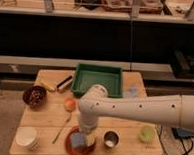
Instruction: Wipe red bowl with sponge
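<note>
The red bowl [71, 146] sits at the front edge of the wooden table [48, 113], left of a metal cup. The grey-blue sponge [78, 141] with a yellowish side is inside the bowl, against its inner surface. My gripper [84, 136] hangs from the white arm [138, 110] that reaches in from the right, and it is down in the bowl right at the sponge. The sponge hides the fingers of the gripper.
A green tray [98, 79] stands at the back middle. A dark maroon bowl of brown bits [34, 96] is at the left, a white bowl [25, 136] front left. A metal cup [110, 139], a green cup [146, 133], an orange ball [69, 104] and a spoon [62, 128] lie nearby.
</note>
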Available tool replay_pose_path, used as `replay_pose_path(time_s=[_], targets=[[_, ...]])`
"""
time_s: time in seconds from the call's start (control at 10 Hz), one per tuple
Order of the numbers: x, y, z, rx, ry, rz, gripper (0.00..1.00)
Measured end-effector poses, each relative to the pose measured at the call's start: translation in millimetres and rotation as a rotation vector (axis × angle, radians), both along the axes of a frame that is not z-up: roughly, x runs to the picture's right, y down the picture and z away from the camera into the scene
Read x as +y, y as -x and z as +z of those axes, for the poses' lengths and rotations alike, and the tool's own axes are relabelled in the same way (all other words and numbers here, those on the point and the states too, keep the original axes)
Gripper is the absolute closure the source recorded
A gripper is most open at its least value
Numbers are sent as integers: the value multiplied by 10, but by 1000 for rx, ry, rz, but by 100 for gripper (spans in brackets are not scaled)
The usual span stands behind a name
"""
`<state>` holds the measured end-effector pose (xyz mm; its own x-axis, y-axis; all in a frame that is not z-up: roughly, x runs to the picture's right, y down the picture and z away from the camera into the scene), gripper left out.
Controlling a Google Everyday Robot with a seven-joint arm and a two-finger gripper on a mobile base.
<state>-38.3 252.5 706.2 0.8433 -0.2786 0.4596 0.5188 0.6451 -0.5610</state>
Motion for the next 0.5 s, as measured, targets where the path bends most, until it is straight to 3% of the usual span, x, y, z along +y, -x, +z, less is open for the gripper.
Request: replay_pose_path(time_s=[0.5], targets=[[-95,-128,139,69,-4,-31,82]])
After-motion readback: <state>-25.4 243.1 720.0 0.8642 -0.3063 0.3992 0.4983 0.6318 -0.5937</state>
